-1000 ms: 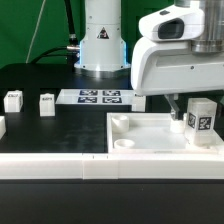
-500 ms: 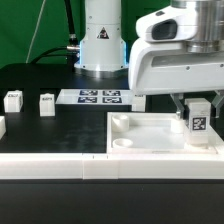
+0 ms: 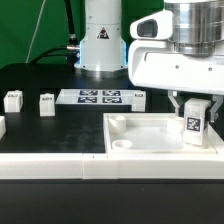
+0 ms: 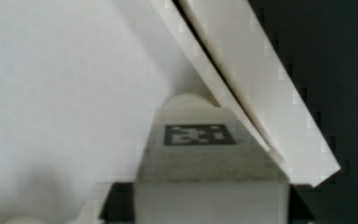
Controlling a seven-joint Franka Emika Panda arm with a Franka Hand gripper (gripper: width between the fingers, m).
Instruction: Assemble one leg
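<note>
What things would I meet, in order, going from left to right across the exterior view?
first loose post → second loose post → marker board → the leg, clamped in the pincer.

I see the leg (image 3: 195,122), a small white rectangular post with a black-and-white square tag on its face. It stands upright between the fingers (image 3: 177,104), at the tabletop's (image 3: 150,149) corner on the exterior view's right. Whether its foot touches, I can't tell.
</note>
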